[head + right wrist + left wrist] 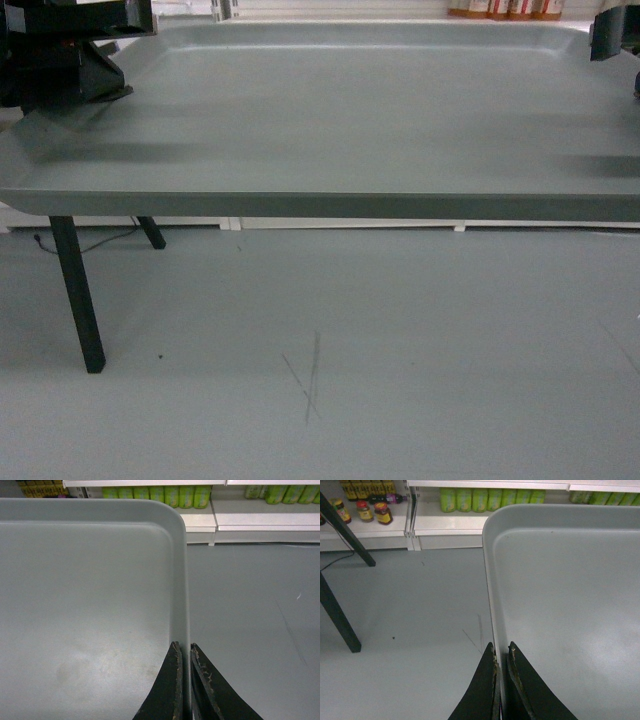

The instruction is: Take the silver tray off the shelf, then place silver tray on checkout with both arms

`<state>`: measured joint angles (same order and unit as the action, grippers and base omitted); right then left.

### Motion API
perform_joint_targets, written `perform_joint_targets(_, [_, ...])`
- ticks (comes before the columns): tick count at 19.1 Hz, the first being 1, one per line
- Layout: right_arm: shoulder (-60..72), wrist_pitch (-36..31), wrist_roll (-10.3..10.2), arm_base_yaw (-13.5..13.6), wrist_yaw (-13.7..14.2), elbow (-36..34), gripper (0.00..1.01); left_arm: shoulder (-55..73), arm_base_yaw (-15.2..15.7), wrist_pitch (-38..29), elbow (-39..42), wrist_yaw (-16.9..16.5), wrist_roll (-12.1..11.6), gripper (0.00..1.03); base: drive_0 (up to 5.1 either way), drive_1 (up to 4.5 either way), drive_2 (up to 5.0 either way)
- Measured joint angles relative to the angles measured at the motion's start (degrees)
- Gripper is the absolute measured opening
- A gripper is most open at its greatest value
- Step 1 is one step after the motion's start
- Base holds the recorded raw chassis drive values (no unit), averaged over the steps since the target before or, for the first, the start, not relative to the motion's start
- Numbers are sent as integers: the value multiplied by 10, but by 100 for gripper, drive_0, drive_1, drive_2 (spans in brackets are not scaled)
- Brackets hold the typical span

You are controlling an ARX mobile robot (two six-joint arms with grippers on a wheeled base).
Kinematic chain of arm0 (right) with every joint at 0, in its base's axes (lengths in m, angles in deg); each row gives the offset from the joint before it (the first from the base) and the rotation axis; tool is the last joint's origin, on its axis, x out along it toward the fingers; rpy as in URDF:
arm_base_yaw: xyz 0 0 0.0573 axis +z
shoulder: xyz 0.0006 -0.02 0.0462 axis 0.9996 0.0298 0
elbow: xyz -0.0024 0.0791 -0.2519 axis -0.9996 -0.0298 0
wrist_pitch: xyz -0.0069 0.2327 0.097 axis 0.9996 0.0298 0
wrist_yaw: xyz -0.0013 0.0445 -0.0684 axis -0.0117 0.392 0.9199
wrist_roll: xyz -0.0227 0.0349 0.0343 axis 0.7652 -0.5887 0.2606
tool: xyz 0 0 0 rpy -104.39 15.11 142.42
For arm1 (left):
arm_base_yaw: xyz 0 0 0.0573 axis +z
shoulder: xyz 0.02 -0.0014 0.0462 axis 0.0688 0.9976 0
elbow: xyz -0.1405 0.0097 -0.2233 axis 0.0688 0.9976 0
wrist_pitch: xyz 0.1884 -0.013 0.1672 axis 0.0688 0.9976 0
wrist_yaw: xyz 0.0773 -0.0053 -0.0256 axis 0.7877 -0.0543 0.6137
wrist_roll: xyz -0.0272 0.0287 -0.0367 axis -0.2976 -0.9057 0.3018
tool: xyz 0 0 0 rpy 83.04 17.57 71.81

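The tray [340, 120] is off the shelf [445, 525] and carried level in the air, so the first half looks done; setting it on the checkout remains (no countertop shows in any view). The left gripper [502, 680] is clamped on the tray's left rim, the right gripper [184, 680] on its right rim. Below both lies grey floor [320, 350], with a black table leg [78, 295] out beyond the left gripper. Ahead of the fingers, green bottles [185, 495] line the shelves.
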<state>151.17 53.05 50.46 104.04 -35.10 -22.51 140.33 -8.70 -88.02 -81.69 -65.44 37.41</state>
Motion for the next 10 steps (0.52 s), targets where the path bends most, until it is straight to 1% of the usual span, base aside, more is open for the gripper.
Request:
perform_joint_targets(7, [0, -1, 0, 0, 0, 0, 2, 0, 0, -1, 0, 0, 0, 4, 8, -426, 441])
perform_joint_targets(9, [0, 6, 0, 1, 0, 0, 2, -1, 0, 9, 2, 1, 0, 4, 0, 0, 0])
perform_joint_targets(10, [-4, -3, 0, 1, 2, 0, 2, -2, 0, -3, 1, 0, 0, 4, 0, 0, 0])
